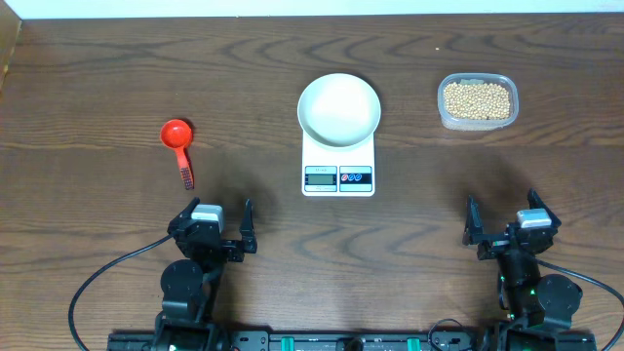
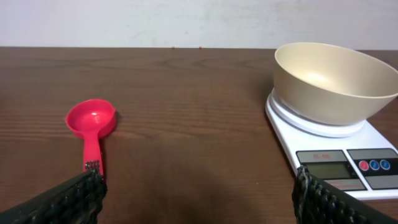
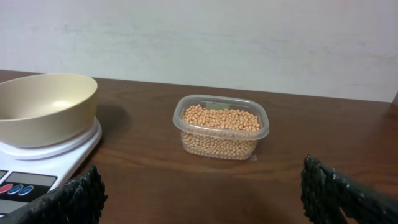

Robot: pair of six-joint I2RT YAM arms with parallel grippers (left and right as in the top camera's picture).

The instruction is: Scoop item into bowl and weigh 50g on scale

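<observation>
The white bowl [image 1: 338, 108] stands empty on the white scale [image 1: 338, 168] at mid-table; both also show in the left wrist view, bowl [image 2: 333, 81] on scale [image 2: 348, 155], and in the right wrist view, bowl [image 3: 43, 106] on scale [image 3: 37, 165]. The item, small tan beans [image 1: 477, 98], fills a clear plastic tub [image 3: 221, 127] at the back right. A red scoop [image 1: 178, 141] lies left of the scale, bowl end far, also seen as the scoop [image 2: 92, 124]. My left gripper [image 1: 216, 229] and right gripper [image 1: 505, 226] rest near the front edge, both open and empty.
The dark wooden table [image 1: 97, 78] runs back to a pale wall [image 3: 249, 37]. Black cables [image 1: 107, 278] trail from the grippers at the front edge.
</observation>
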